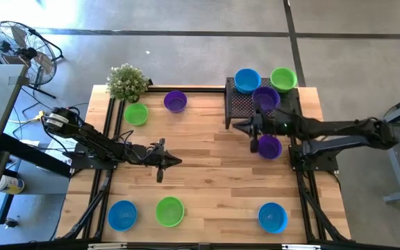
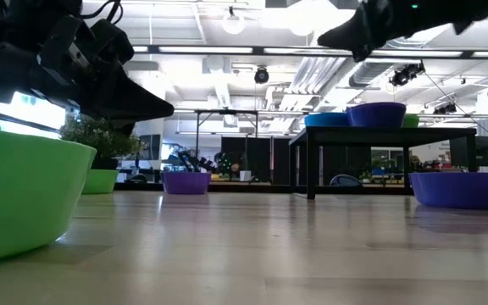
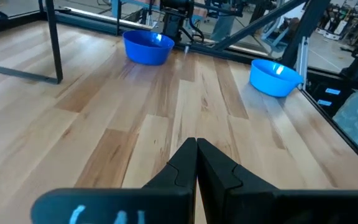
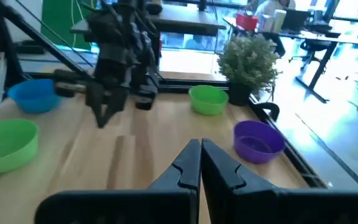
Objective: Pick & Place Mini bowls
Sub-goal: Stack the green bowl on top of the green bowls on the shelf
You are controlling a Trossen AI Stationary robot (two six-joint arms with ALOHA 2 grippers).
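My left gripper [image 1: 176,162] [image 3: 196,149] hangs shut above the bare middle-left of the table, holding nothing. My right gripper [image 1: 238,126] [image 4: 201,149] is shut and empty in the air by the near left corner of the black mesh stand [image 1: 245,107]. A blue bowl [image 1: 247,80], a green bowl [image 1: 283,78] and a purple bowl [image 1: 266,97] sit on the stand. On the table rest a purple bowl [image 1: 269,146] under my right arm, a green bowl [image 1: 136,113] and a purple bowl [image 1: 176,101] at the far left.
Along the near edge stand a blue bowl [image 1: 122,214], a green bowl [image 1: 170,211] and another blue bowl [image 1: 272,217]. A small potted plant [image 1: 127,82] sits at the far left corner. The wood between the two grippers is bare.
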